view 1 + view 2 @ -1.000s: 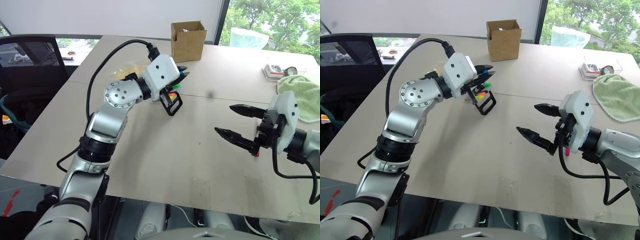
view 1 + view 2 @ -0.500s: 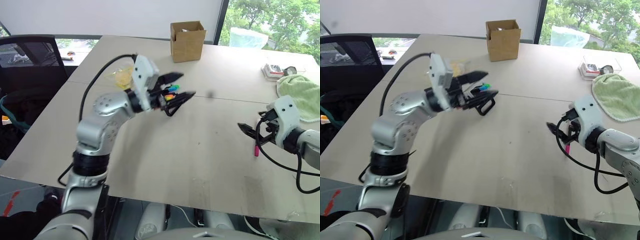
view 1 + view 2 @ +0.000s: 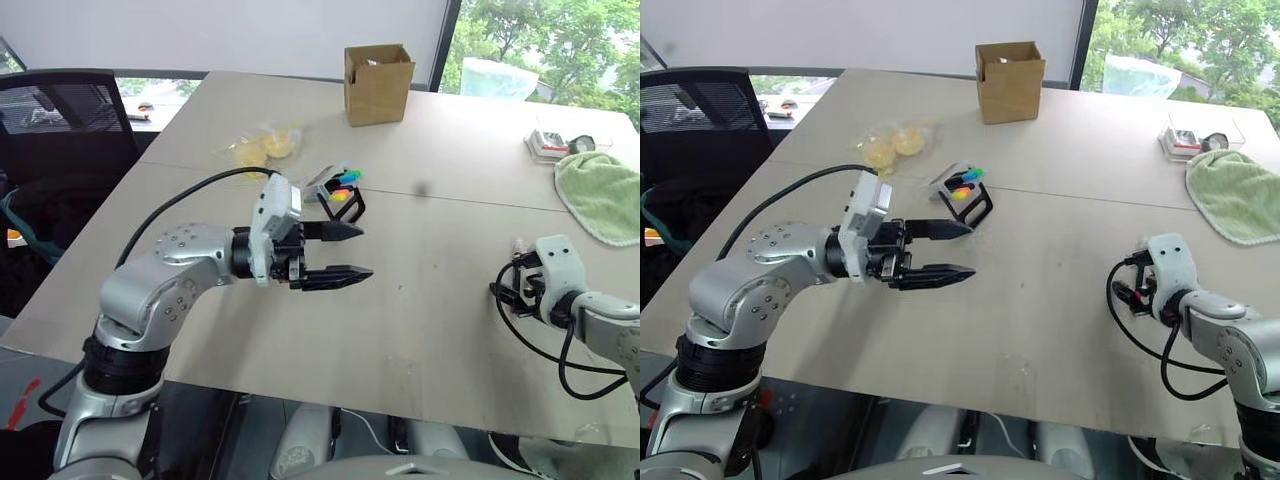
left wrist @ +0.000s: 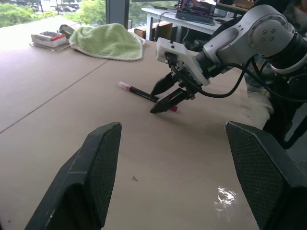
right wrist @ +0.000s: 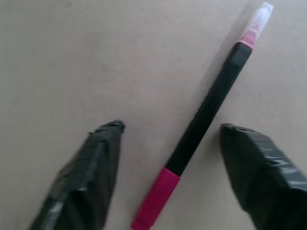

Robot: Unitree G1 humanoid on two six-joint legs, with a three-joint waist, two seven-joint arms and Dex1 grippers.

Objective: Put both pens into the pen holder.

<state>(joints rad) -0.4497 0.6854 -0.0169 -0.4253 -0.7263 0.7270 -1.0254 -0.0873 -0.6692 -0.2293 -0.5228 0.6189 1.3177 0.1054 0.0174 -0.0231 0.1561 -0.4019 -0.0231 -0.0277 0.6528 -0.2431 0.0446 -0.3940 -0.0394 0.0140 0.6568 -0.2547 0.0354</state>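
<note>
With the pen holder [image 3: 338, 193] as landmark: farther from it, the right gripper [image 5: 172, 177] straddles the pink-ended pen [image 5: 206, 112] lying on the table [image 3: 430, 300], fingers apart, not yet clamped; closing comes next. The left gripper [image 3: 345, 252] hovers empty, spread, just before the holder.

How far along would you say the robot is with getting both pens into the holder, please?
Probably halfway. Done: a blue-tipped pen appears to stand in the holder among the highlighters, and the left claw hangs open and empty beside it. In hand: the right claw is down over the pink pen, which lies flat on the table between its open fingers, not yet gripped. Left: grip, carry, and drop it in.
</note>
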